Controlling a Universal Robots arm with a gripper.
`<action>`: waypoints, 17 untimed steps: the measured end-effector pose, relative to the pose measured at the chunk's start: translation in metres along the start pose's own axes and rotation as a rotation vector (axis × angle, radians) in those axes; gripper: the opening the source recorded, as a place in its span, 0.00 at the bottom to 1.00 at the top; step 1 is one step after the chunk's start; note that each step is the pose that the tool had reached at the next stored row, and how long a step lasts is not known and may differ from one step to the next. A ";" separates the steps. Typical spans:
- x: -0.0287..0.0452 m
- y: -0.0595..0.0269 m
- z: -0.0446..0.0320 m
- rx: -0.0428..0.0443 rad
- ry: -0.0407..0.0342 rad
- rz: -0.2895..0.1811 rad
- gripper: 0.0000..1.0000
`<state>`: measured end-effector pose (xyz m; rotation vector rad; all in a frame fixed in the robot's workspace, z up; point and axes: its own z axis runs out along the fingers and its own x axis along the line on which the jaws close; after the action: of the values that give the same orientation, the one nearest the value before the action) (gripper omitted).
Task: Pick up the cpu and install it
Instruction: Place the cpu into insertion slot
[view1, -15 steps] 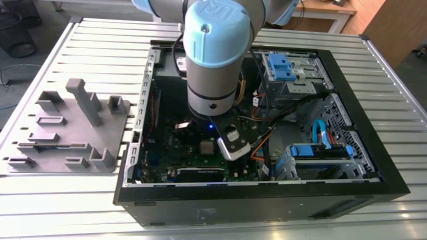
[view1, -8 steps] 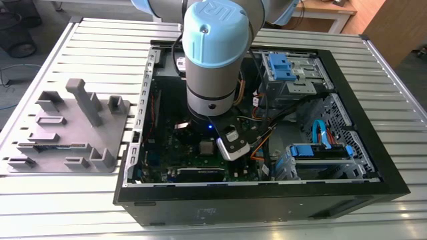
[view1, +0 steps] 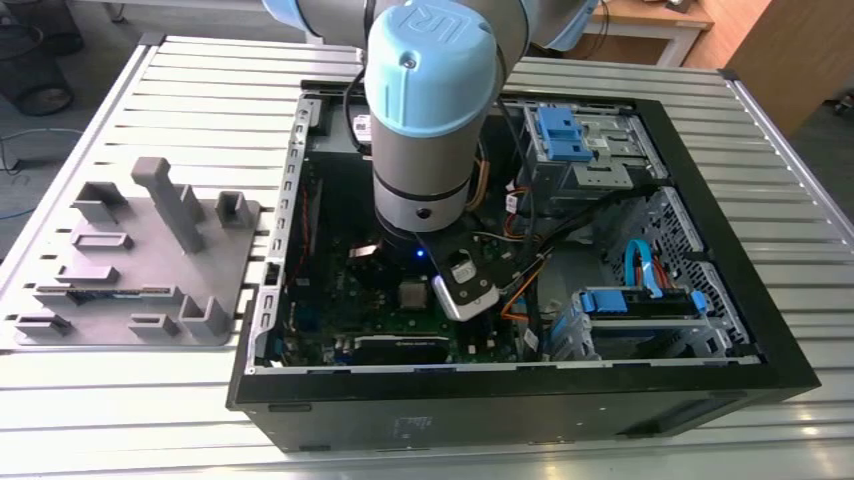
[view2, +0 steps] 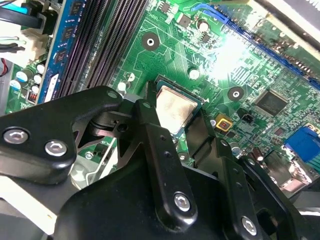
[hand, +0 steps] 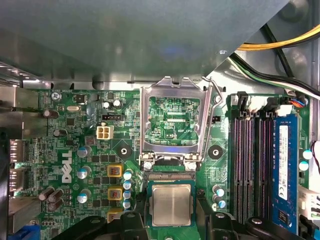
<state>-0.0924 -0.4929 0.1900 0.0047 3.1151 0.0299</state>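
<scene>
The cpu (hand: 171, 205), a flat square chip with a silver top, lies in the socket on the green motherboard (hand: 75, 150). In both wrist views my gripper (view2: 172, 114) is low over it, one black finger (view2: 150, 107) along one edge of the chip and the other finger (view2: 200, 132) beside the opposite edge. The jaws are closed on the chip, gripping it by both edges. The silver socket bracket (hand: 172, 122) stands flipped open beyond the cpu. In the exterior view my arm (view1: 427, 150) reaches down into the open computer case (view1: 747, 330).
Black memory slots (hand: 250, 165) with a blue-labelled module (hand: 283, 160) run beside the socket. Yellow and black cables (hand: 280, 45) cross nearby. Drive bays with blue clips (view1: 574, 135) fill the case's far side. A grey fixture block (view1: 134, 260) sits on the slatted table at the exterior view's left.
</scene>
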 end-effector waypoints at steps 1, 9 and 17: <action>0.0000 0.0000 0.0000 0.0001 0.0000 0.000 0.47; 0.0000 0.0006 0.0009 -0.0002 -0.0002 0.000 0.47; 0.0001 0.0009 0.0016 0.0003 0.0002 0.000 0.47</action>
<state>-0.0925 -0.4920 0.1884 0.0050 3.1153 0.0295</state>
